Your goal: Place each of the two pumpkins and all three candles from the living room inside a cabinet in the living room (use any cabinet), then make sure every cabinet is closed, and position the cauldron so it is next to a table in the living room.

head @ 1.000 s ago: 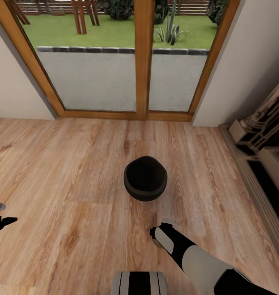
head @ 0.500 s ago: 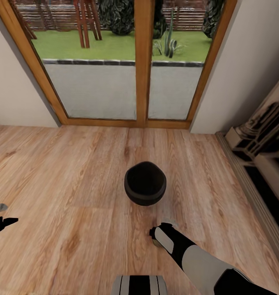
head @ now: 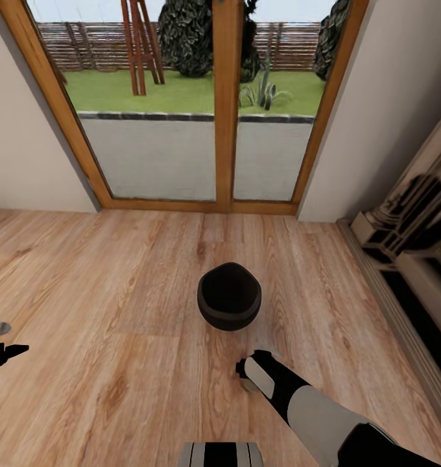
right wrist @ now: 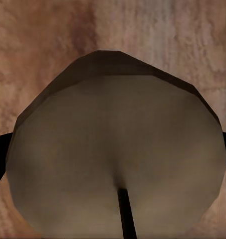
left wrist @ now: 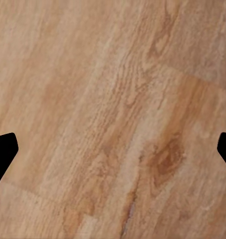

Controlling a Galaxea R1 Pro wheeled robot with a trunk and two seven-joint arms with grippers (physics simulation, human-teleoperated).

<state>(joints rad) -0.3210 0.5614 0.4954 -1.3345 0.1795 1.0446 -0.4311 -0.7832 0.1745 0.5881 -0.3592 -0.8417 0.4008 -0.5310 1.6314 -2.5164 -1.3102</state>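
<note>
The cauldron (head: 229, 296) stands upright on the wood floor (head: 117, 292), mouth up, out in the open between the glass doors (head: 201, 104) along the floor's far edge and the robot. A pale fireplace surround (head: 408, 253) runs along the floor's right edge, well apart from it. The right gripper (head: 249, 371) hangs just on the near side of the cauldron; its jaws pinch a pale, stubby candle (right wrist: 117, 159) whose dark wick shows in the right wrist view. The left gripper (left wrist: 113, 152) hovers over bare boards near the floor's left edge, jaws spread wide with nothing between them.
</note>
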